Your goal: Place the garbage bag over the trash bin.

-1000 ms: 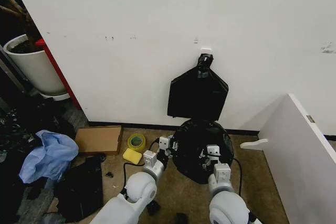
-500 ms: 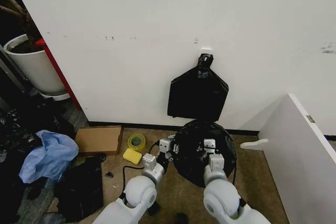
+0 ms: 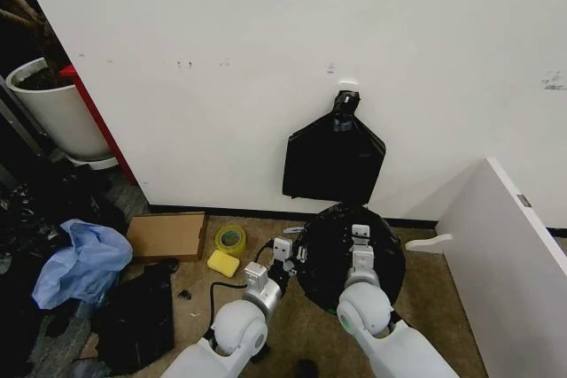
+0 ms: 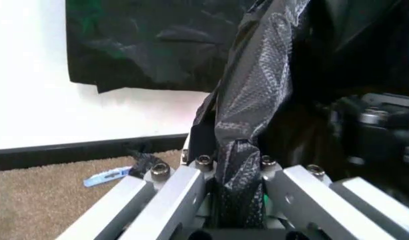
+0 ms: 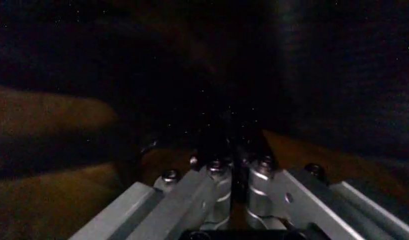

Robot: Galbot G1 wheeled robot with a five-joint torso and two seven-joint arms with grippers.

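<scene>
- Garbage bag (image 3: 347,258): glossy black plastic, spread as a round dark mound on the brown carpet just in front of the white wall (image 3: 266,59), below a flat black bundle (image 3: 334,158) that hangs from a knot on the wall. It covers whatever stands beneath it, so the bin itself cannot be made out.
- Left gripper (image 3: 285,250) sits at the bag's left edge. In the left wrist view, the left gripper (image 4: 236,165) is clenched on a twisted fold of the bag, the crinkled film rising up from between the two metal fingers (image 4: 166,192).
- Right gripper (image 3: 360,236) reaches over the top of the bag, near its middle. In the right wrist view, the right gripper (image 5: 236,167) has its fingers pressed together with a thin dark strip of film between them, surrounded by dark plastic; it looks clamped on the bag.
- Both arms extend forward from the lower edge of the head view, side by side, the left one bent towards the bag's side and the right one straight over it.
- Left of the bag on the carpet lie a roll of yellow tape (image 3: 230,239), a yellow sponge (image 3: 223,263) and a flat cardboard piece (image 3: 166,235).
- Farther left are a blue cloth heap (image 3: 81,263) and a white plant pot (image 3: 58,112).
- A white panel (image 3: 509,254) stands to the right of the bag.
</scene>
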